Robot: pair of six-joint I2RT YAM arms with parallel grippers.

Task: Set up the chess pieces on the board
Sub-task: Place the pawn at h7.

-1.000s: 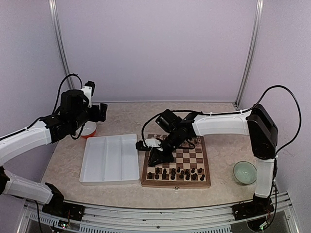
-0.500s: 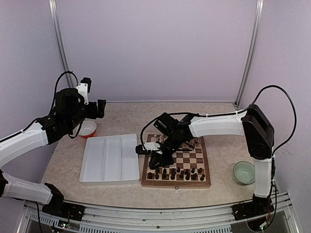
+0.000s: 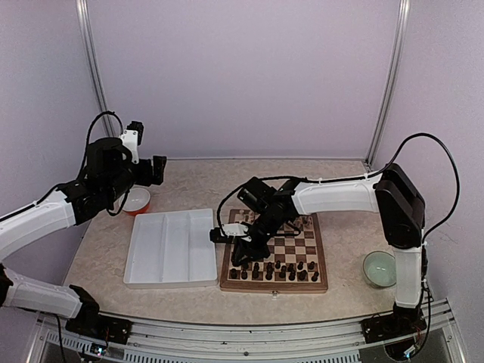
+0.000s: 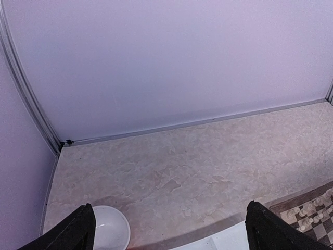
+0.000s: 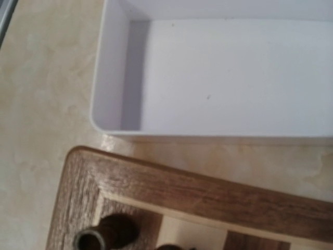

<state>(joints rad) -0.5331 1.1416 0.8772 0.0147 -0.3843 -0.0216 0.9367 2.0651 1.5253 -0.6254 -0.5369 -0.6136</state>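
The board (image 3: 319, 257) lies right of centre, with several dark chess pieces (image 3: 274, 270) in its two near rows. My right gripper (image 3: 240, 255) hangs low over the board's near left part; its fingers do not show in the right wrist view, and the top view does not show how the jaws stand. That wrist view holds the board's frame corner (image 5: 171, 190) and one dark piece (image 5: 106, 234) on the corner square. My left gripper (image 4: 171, 237) is raised at the far left, open wide and holding nothing.
A white divided tray (image 3: 170, 247) sits left of the board, its wall close to the frame (image 5: 112, 83). An orange-rimmed bowl (image 3: 138, 200) stands under the left gripper, and a pale green bowl (image 3: 380, 268) at the right. Cream pieces (image 4: 312, 211) line the board's far side.
The right gripper has dipped slightly. The left arm has risen only slightly.
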